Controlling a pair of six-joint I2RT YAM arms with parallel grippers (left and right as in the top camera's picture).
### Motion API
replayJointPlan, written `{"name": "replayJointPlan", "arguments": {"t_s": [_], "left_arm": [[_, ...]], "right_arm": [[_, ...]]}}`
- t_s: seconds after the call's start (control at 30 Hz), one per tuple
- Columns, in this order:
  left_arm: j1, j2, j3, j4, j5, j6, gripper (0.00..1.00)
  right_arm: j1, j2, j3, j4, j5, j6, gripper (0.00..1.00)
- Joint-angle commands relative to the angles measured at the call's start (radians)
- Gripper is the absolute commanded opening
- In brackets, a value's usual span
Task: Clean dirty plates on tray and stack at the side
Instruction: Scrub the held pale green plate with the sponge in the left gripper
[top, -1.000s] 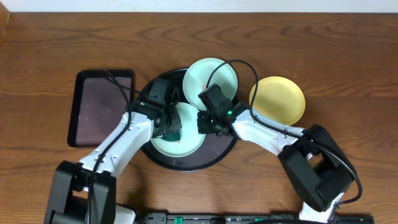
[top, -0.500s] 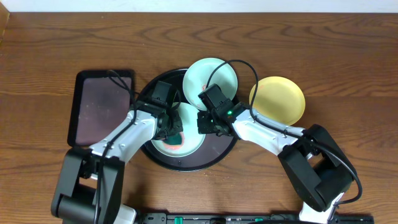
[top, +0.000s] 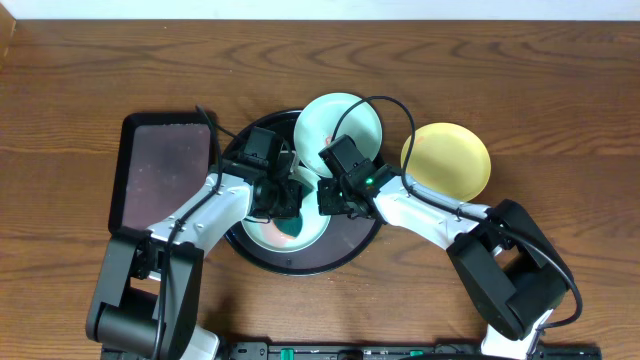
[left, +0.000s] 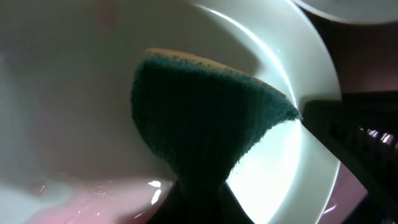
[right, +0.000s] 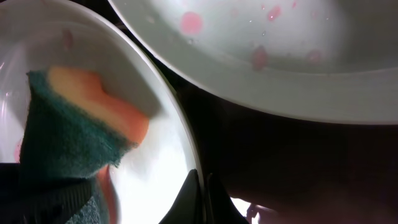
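On the round black tray (top: 352, 238) lies a mint plate (top: 262, 232) smeared pink (left: 93, 198). My left gripper (top: 284, 200) is shut on a teal and orange sponge (left: 205, 118) and presses it onto the plate's inside. The right gripper (right: 203, 186) is shut on that plate's rim (right: 180, 124), with the sponge (right: 71, 146) just to its left. A second mint plate (top: 338, 122) with pink spots (right: 191, 22) rests on the tray's far edge. The pale yellow plate (top: 447, 160) sits on the table to the right.
A rectangular dark tray (top: 165, 170) lies on the table left of the round tray. Bare wooden tabletop (top: 520, 80) spreads behind and to both sides. Both arms cross in over the round tray's near half.
My left gripper has slid the sponge to the right across the plate, toward the right gripper. The right gripper has kept its hold on the rim and has not moved.
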Motion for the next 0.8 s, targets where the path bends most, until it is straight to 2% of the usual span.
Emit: {"name": "replayJointPlan", "arguments": {"t_s": [0.0, 0.1, 0.17, 0.23, 0.37, 0.4, 0.47, 0.6, 0.7, 0.77], "left_arm": [[-0.006, 0.021, 0.012, -0.006, -0.189, -0.190, 0.07], [-0.006, 0.021, 0.013, -0.116, -0.486, -0.510, 0.08], [-0.006, 0.021, 0.013, -0.189, -0.589, -0.648, 0.07], [-0.006, 0.021, 0.013, -0.235, -0.618, -0.707, 0.07], [-0.009, 0.021, 0.013, -0.245, -0.605, -0.712, 0.08], [-0.009, 0.021, 0.013, -0.240, -0.584, -0.698, 0.07], [-0.009, 0.021, 0.013, -0.192, -0.500, -0.573, 0.08], [-0.009, 0.021, 0.013, -0.048, -0.141, -0.155, 0.08], [-0.010, 0.021, 0.013, -0.001, 0.103, 0.082, 0.07], [-0.010, 0.021, 0.013, 0.003, 0.128, 0.130, 0.07]], "right_arm": [[-0.002, 0.011, 0.018, 0.003, 0.010, 0.013, 0.01], [-0.002, 0.011, 0.018, 0.003, 0.010, 0.013, 0.01], [-0.002, 0.011, 0.018, 0.002, 0.010, 0.009, 0.01], [-0.002, 0.011, 0.018, 0.003, 0.010, 0.009, 0.01], [-0.003, 0.011, 0.018, 0.003, 0.010, 0.009, 0.01], [-0.002, 0.011, 0.018, 0.003, 0.010, 0.009, 0.01], [-0.002, 0.011, 0.018, 0.003, 0.010, 0.009, 0.01], [-0.003, 0.011, 0.018, 0.003, 0.010, 0.009, 0.01], [-0.003, 0.011, 0.018, 0.003, 0.010, 0.009, 0.01], [-0.003, 0.011, 0.018, 0.003, 0.010, 0.006, 0.01]]}}
